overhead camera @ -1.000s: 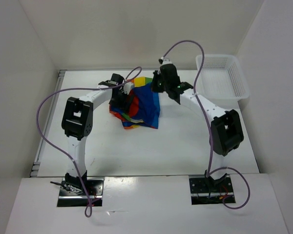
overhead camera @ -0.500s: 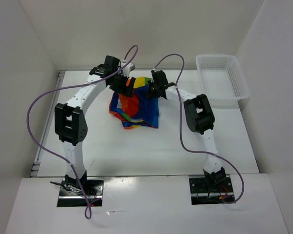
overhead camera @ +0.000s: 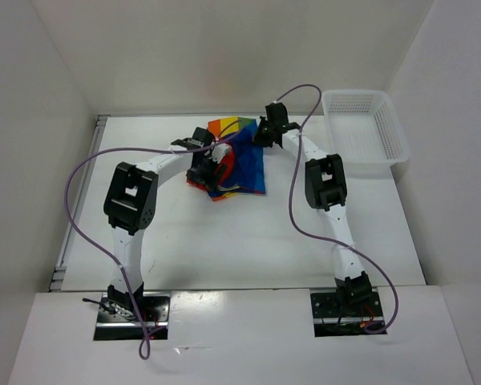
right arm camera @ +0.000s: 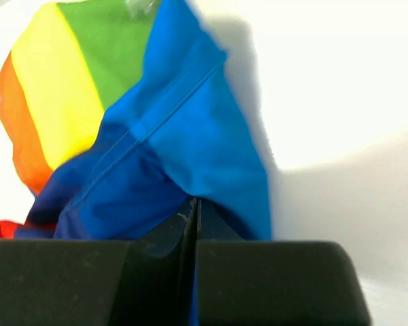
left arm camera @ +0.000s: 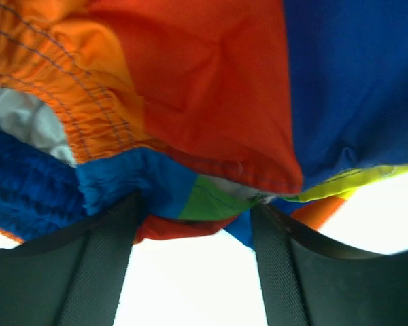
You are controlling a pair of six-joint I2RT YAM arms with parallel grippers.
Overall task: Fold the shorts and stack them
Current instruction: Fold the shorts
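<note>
The rainbow-striped shorts (overhead camera: pixel 242 159) lie bunched at the back middle of the table, blue side up, with the yellow and green stripes toward the back. My right gripper (overhead camera: pixel 266 135) is at their back right corner. In the right wrist view it (right arm camera: pixel 196 201) is shut, with blue fabric of the shorts (right arm camera: pixel 190 149) coming out of its tips. My left gripper (overhead camera: pixel 213 167) is at the left edge of the shorts. In the left wrist view it (left arm camera: pixel 194 212) is open, and the red and blue hem of the shorts (left arm camera: pixel 211 88) lies beneath and between the fingertips.
A white mesh basket (overhead camera: pixel 389 136) stands at the back right, against the right wall. White walls close in the table on the left, back and right. Purple cables loop above both arms.
The shorts have shifted toward the back and right along with my right gripper. My left gripper has stayed at the left edge of the shorts.
</note>
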